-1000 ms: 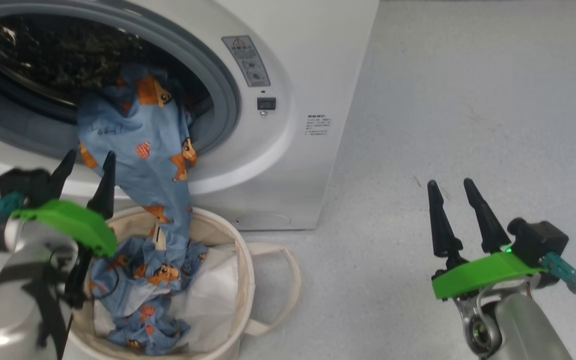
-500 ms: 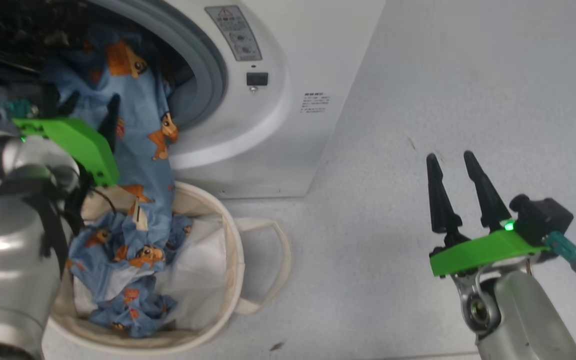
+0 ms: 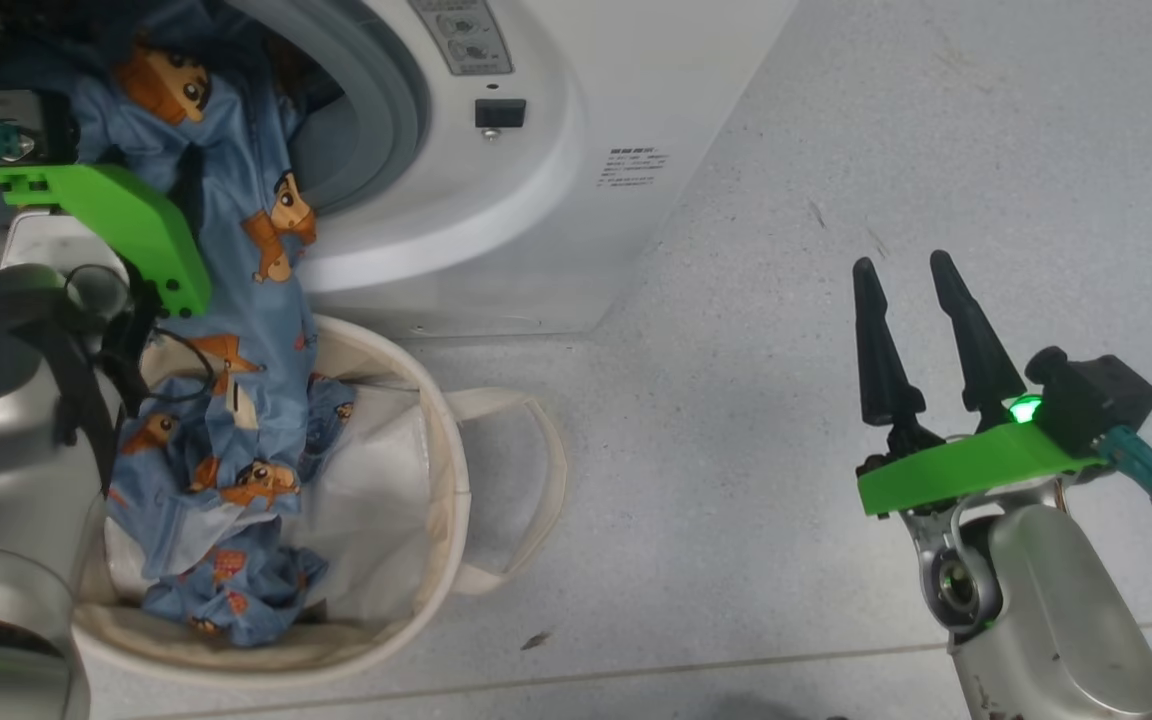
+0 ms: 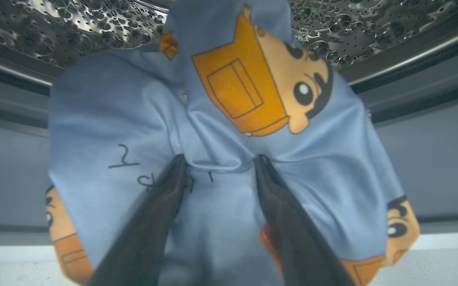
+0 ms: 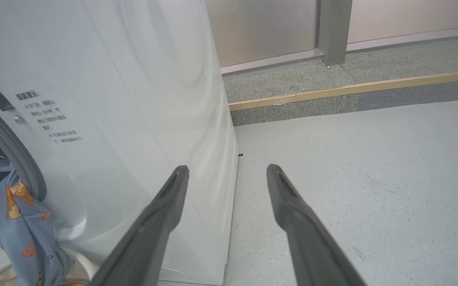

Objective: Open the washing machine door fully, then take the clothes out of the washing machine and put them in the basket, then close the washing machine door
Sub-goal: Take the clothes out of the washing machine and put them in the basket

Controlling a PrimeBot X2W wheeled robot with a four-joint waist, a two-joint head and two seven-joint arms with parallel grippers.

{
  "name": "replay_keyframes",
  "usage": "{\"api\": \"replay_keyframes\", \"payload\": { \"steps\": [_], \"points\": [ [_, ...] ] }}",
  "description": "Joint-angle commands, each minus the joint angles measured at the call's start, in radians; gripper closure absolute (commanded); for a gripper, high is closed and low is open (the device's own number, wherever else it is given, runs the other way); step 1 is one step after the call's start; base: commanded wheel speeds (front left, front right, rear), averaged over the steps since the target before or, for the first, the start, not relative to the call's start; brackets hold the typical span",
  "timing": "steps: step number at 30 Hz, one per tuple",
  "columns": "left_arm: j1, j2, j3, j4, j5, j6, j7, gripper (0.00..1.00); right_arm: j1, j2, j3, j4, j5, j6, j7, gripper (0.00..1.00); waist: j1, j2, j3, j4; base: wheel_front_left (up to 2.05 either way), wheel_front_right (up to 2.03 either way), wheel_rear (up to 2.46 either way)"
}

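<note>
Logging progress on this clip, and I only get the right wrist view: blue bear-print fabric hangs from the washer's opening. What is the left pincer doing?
Observer: The left pincer is open at the mouth of the steel drum, straddling a fold of the clothes.
Operator: Where does the hanging end go?
Observer: In the head view it trails down into the basket, which stands on the floor before the washer, and its lower part is heaped inside.
Operator: Anything else in there?
Observer: A white sheet lies beneath the blue heap.
</note>
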Motion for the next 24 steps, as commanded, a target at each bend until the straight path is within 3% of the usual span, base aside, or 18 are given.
{"api": "replay_keyframes", "payload": {
  "steps": [1,7,15,24],
  "points": [
    [-0.029,0.035,-0.009,-0.025,-0.01,-0.005,-0.015,1.0,-0.016,0.004,0.016,-0.035,-0.004,0.0,-0.012,0.0,-0.0001,0.0,0.002,0.001,0.0,0.0,0.0],
    [0.003,0.041,-0.073,-0.063,-0.069,-0.005,-0.045,1.0,-0.01,0.004,0.008,-0.028,-0.008,0.0,-0.012,0.0,-0.0001,0.0,-0.02,0.018,0.0,0.0,0.0],
    [0.05,0.071,-0.139,-0.124,-0.115,-0.005,-0.214,1.0,0.018,0.004,0.002,-0.01,-0.014,0.0,-0.012,0.0,-0.0001,0.0,-0.091,0.055,0.0,0.0,0.0],
    [0.134,0.073,-0.143,-0.211,-0.1,0.003,-0.298,1.0,0.062,0.004,-0.012,0.004,-0.023,0.0,-0.012,0.0,-0.0001,0.0,-0.167,0.118,0.0,0.0,0.0]
  ]
}}
